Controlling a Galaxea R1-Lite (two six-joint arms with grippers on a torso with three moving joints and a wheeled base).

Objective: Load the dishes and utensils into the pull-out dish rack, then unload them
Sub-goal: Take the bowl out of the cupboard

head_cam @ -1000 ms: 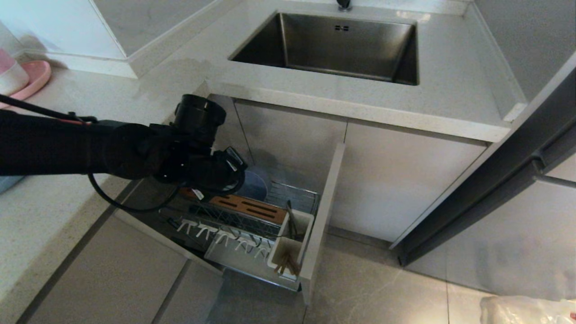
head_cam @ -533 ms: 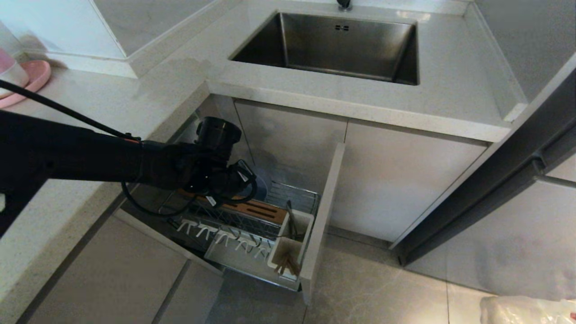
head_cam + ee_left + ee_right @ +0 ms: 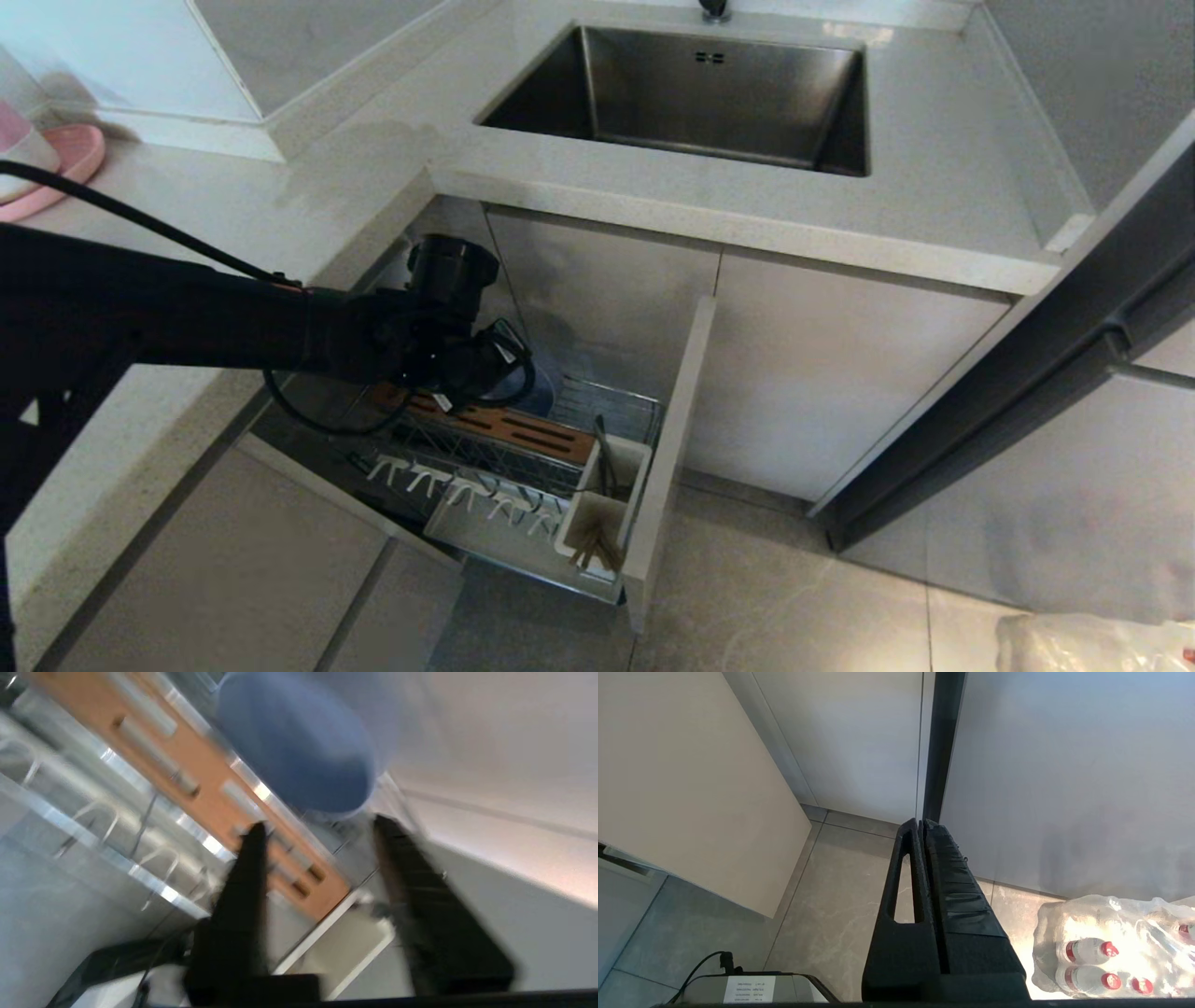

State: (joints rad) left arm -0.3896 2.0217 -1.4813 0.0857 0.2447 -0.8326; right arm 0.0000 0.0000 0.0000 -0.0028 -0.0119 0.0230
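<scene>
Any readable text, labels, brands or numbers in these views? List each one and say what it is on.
No text can be read in any view.
White sticker on the grey box in the right wrist view: printed lines, too small to read.
Small tag hanging by the left gripper: no legible print.
Bottles with red caps in plastic wrap: no label can be made out.
Rack, sink: no markings show.

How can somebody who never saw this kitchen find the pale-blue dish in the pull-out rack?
Below the steel sink, a pull-out dish rack of chrome wire stands open from the cabinet. At its back, behind the slotted brown wooden bar, the pale-blue dish stands just ahead of the left gripper. It is the rack's only blue, round thing.
</scene>
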